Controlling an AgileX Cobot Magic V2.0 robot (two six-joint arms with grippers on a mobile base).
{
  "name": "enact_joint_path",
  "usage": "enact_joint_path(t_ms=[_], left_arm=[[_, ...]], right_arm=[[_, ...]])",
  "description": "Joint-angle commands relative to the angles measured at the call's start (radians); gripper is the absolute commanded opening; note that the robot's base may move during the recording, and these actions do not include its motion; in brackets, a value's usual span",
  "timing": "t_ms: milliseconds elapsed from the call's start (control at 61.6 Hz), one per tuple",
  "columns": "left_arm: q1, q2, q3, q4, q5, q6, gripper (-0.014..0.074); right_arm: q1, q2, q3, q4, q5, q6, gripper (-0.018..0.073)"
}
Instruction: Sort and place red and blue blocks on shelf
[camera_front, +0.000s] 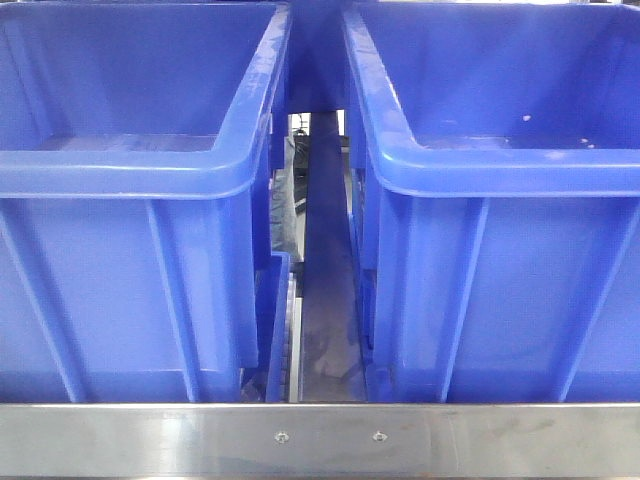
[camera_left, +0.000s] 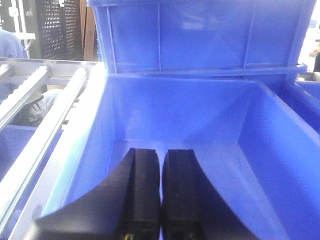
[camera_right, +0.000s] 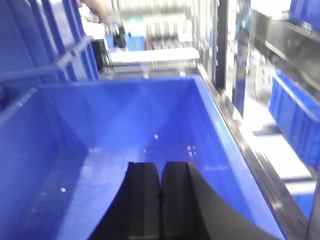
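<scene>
Two blue bins side by side on shelf. Left pincer closed, empty, over bin interior; right pincer likewise. Blocks not visible.

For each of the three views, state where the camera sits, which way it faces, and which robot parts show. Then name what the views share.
Exterior front: above the shelf rail, facing two blue bins side by side; no robot part shows.
Left wrist: behind the left hand, looking down into a blue bin; closed fingers show.
Right wrist: behind the right hand, looking into another bin; closed fingers show.
Shared: both wrist views look into bare bin interiors; no block is visible anywhere.
</scene>
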Motion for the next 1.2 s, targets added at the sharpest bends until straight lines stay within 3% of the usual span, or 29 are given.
enact_joint_path(t_ms=[0,178,325,535,1184], left_arm=[[0.001,-0.015,-0.008,-0.008,-0.08,0.0,0.0126],[0.007,-0.014,0.025,-0.008,-0.116,0.0,0.0126],[0.069,-0.014,0.026,-0.008,-0.136,0.0,0.0126],[0.136,-0.014,0.026,-0.008,-0.136,0.0,0.0126],[0.136,-0.014,0.026,-0.008,-0.136,0.0,0.0124]], right_arm=[[-0.008,-0.032,-0.024,-0.002,-0.062,-0.009,0.005],[-0.008,-0.042,-0.024,-0.006,-0.049,-0.009,0.005],[-0.008,-0.042,-0.024,-0.082,-0.05,-0.009,0.005],[-0.008,-0.042,-0.024,-0.082,-0.052,-0.009,0.005],[-0.008,-0.042,-0.024,-0.082,-0.049,-0.009,0.005]])
